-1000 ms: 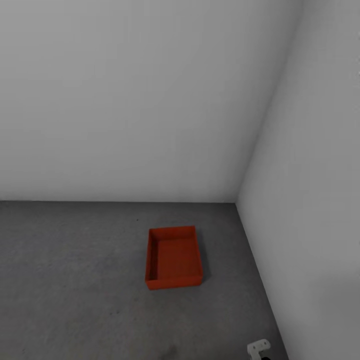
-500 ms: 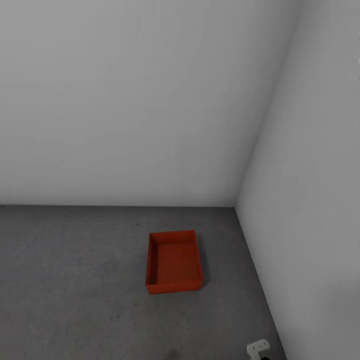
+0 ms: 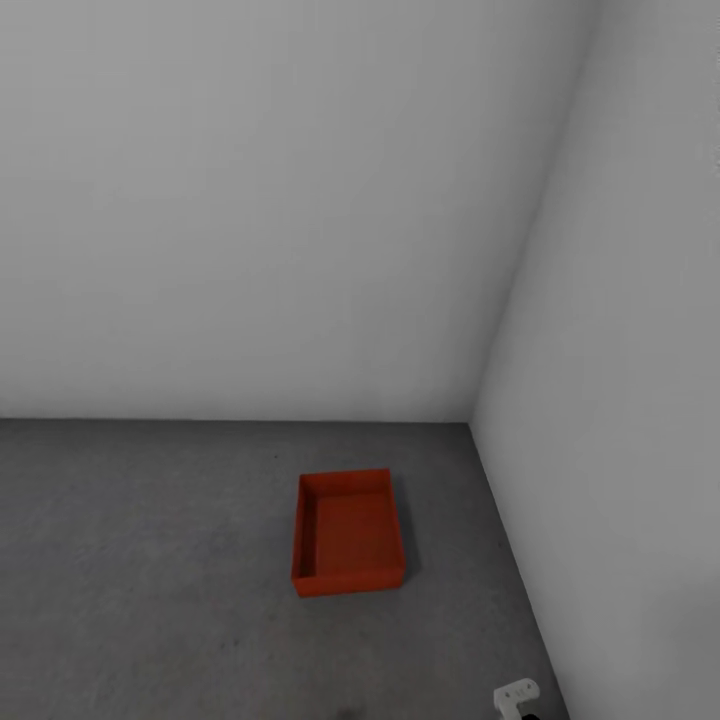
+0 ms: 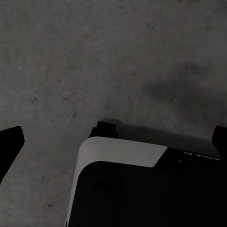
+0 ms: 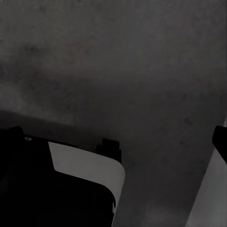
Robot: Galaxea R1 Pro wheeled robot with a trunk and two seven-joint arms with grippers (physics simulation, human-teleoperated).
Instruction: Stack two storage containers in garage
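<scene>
At the near edge of the head view, toward 5 o'clock, a small white robot part pokes into frame just above the floor, close to the right-hand wall. The left wrist view looks down on the left claw: its two dark fingertips sit at opposite edges of the picture, spread wide with nothing between them, above the speckled concrete and the white-and-black body of the robot base. The right wrist view shows the same kind of scene; one dark fingertip of the right claw shows at one edge and the other side is lost in dark, so the claw looks spread and empty, though I cannot tell for sure.

Farther out, a little right of centre, one storage container sits flat on the grey concrete, open side up and empty. Bare floor lies all around it, with nothing on the ground between it and the robot. Its long axis runs almost straight away from the camera, 6 to 12 o'clock, turned very slightly so the far end leans toward 11 o'clock. A short wall faces the robot. It lies near the room's corner, apart from both walls, with the right-hand wall at its 3 o'clock.

Beyond it at 12 o'clock the plain white-grey back wall rises, meeting the right-hand wall in a vertical corner.
</scene>
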